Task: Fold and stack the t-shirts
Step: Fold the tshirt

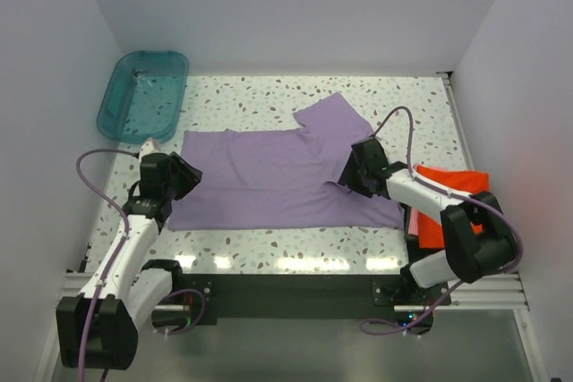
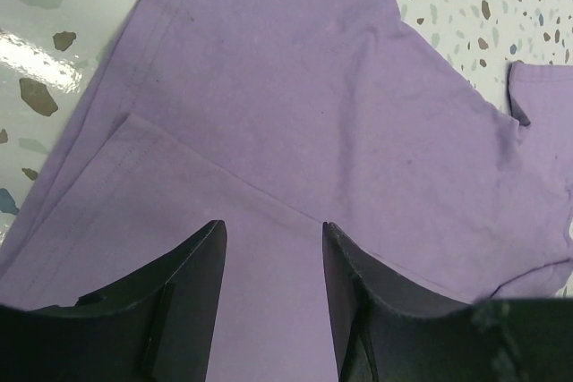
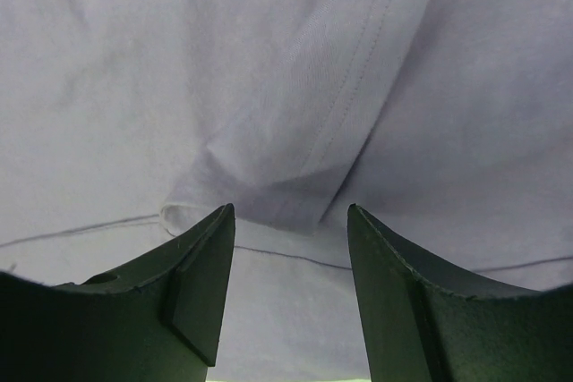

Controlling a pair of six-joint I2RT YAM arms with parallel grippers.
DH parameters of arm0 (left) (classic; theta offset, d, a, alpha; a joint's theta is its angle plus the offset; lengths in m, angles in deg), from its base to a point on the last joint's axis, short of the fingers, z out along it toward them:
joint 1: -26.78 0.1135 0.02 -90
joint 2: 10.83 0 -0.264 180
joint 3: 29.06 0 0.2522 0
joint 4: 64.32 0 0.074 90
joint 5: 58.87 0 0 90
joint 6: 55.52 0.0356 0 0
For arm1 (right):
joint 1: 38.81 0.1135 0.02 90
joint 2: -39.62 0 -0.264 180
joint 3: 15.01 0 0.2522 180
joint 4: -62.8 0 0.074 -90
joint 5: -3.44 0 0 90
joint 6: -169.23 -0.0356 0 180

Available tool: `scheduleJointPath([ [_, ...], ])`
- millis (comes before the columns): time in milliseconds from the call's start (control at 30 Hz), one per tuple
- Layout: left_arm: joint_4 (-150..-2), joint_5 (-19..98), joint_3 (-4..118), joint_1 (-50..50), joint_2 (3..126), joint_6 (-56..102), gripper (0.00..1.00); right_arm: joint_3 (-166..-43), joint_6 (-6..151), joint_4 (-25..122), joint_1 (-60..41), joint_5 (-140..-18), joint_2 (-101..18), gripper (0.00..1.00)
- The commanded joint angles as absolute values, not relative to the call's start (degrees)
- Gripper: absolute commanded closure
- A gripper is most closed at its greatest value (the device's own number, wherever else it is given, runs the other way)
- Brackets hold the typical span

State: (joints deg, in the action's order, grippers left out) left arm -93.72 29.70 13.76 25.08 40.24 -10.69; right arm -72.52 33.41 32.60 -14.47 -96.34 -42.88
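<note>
The lavender t-shirt (image 1: 269,176) lies spread flat across the middle of the table, one sleeve (image 1: 333,118) pointing to the far side. My left gripper (image 1: 188,176) hovers open at its left edge. In the left wrist view the cloth (image 2: 313,87) shows between the spread fingers (image 2: 201,266), with a folded hem running across. My right gripper (image 1: 354,172) stands open low over the shirt's right part, where a doubled hem fold (image 3: 295,176) lies just ahead of its tips (image 3: 291,212). The orange-red t-shirt (image 1: 457,183) lies at the right, partly hidden by the right arm.
A teal plastic tub (image 1: 143,91) stands at the far left corner of the speckled table (image 1: 403,105). White walls close in on three sides. Bare tabletop shows behind the shirt and along the near edge (image 1: 286,243).
</note>
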Motion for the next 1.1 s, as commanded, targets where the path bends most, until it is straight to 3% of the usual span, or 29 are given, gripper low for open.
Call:
scheduleJointPath([
  [0,-89.1,30.9,13.3,24.9,40.8,-8.9,0.48,-73.2,30.5,38.2,-13.9,-98.2,-44.1,0.43],
  [1067,-86.9,31.2,14.1,24.8,45.6,-7.1,0.48,-79.7,28.7,41.7,-13.8,-95.9,-52.5,0.43],
])
